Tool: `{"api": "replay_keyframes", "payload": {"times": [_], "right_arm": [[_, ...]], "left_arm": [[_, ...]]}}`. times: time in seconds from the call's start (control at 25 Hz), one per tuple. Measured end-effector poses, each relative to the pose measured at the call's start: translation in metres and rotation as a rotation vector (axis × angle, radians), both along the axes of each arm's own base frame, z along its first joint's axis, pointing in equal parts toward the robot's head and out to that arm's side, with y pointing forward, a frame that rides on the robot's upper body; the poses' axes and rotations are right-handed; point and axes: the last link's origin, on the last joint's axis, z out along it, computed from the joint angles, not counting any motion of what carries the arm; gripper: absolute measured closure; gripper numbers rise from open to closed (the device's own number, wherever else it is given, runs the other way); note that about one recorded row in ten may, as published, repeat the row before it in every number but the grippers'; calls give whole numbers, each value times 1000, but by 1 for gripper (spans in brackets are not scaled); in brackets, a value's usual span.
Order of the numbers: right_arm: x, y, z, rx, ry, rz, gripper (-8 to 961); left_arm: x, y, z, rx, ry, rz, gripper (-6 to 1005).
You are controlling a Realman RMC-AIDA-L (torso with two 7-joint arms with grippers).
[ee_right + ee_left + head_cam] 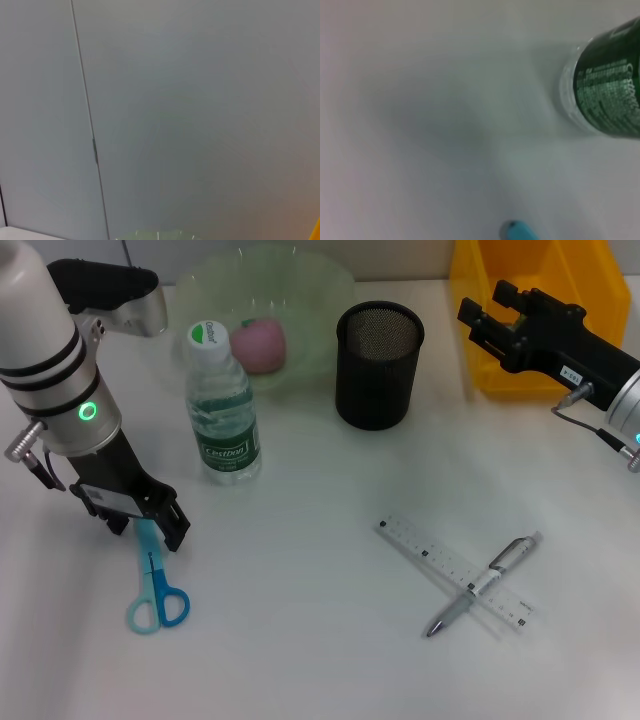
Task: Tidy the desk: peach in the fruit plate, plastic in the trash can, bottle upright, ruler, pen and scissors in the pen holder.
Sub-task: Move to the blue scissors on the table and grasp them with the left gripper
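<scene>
Three items remain loose on the desk: scissors, ruler, pen.

Scissors: blue and teal plastic handles, two oval loops toward the near edge, blades pointing away and hidden under the left gripper. That gripper is down on the blade end; its fingers are open and have not closed on the blades. The left wrist view shows only a blue tip of them.

Risk, as judged: a grip on thin flat blades lying flush on the smooth desk may slip, or the scissors may pivot under the heavier handles when lifted. The bottle stands just beside the arm, tall and narrow, and a sideways swing could topple it.

Ruler: clear flat strip with printed marks, lying diagonally. Pen: slim, silver and black, crossing on top of the ruler. Lifting either one may drag the other.

Pen holder: black mesh cylinder, upright, open top, nothing seen inside.

Bottle: clear ribbed plastic, green label, white and green cap, upright.

Peach: pink, rounded, lying in the fruit plate, a pale green translucent bowl.

Trash can: yellow plastic bin, far right.

Right gripper: black, raised beside the bin, fingers parted, holding nothing.
</scene>
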Motion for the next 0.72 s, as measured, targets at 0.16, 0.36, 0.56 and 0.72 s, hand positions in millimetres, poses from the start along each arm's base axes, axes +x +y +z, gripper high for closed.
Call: {"api": "replay_keyframes", "payload": {"times": [0.16, 0.36, 0.56, 0.72], "right_arm": [[0, 0, 0, 0, 0, 0, 399], [-1, 1, 0, -1, 0, 2, 399], [-1, 1, -1, -1, -1, 4, 399], [-1, 1, -1, -1, -2, 3, 399]], "left_arm": [[-3, -2, -2, -7, 5, 6, 241], [-3, -1, -2, -6, 7, 5, 242], [-2, -1, -2, -7, 8, 1, 242], [-2, -1, -3, -12, 14, -3, 241]]}}
